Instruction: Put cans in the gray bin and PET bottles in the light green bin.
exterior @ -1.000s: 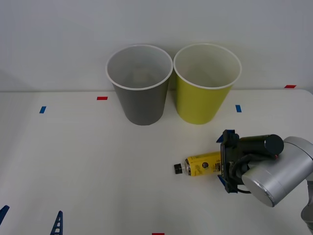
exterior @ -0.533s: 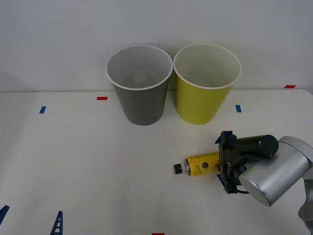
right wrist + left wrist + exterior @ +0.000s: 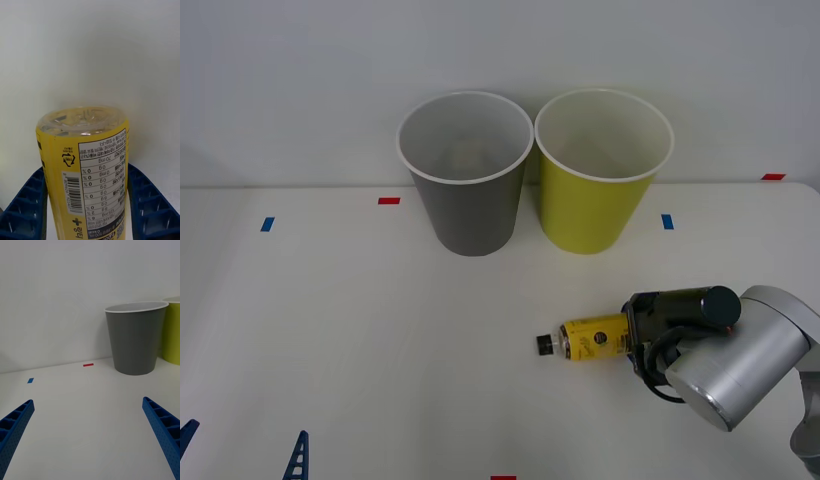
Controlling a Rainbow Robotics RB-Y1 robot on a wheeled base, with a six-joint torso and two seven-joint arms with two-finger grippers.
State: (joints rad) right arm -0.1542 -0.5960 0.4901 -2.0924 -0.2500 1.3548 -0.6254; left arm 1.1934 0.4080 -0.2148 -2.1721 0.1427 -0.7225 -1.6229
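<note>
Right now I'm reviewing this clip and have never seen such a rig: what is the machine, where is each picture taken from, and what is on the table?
It is a two-armed robot. The front view looks down at a white table; the other two come from cameras on its wrists. The gray bin and the light green bin stand side by side. A small yellow PET bottle lies on its side, and the right gripper has its blue fingers on both sides of it. The left gripper waits open, holding nothing.
</note>
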